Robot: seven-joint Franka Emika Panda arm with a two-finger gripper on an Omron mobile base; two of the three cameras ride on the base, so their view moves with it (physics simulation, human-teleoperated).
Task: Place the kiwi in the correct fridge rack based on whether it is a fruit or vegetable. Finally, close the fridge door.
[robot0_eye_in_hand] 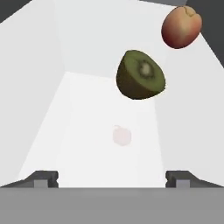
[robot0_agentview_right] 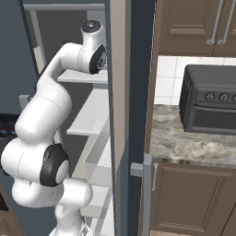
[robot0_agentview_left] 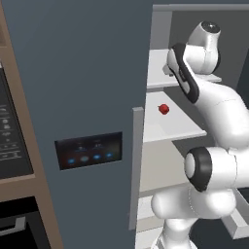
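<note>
A white fridge rack (robot0_eye_in_hand: 87, 131) carries the halved kiwi (robot0_eye_in_hand: 140, 75) with an orange-red fruit (robot0_eye_in_hand: 181, 27) just beyond it, apart from it, while the shelf below (robot0_agentview_left: 182, 127) in the grey interior bears a small bright red fruit (robot0_agentview_left: 164, 109).

Ahead of the wide-open claw (robot0_eye_in_hand: 112, 179), bare white fridge rack (robot0_eye_in_hand: 87, 131) leads to the kiwi (robot0_eye_in_hand: 140, 75) and orange-red fruit (robot0_eye_in_hand: 181, 27).

arm (robot0_agentview_left: 214, 121): rises bent, elbow high, reaching forward | pincer (robot0_eye_in_hand: 112, 179): fingers spread wide apart, nothing held between its tips
</note>
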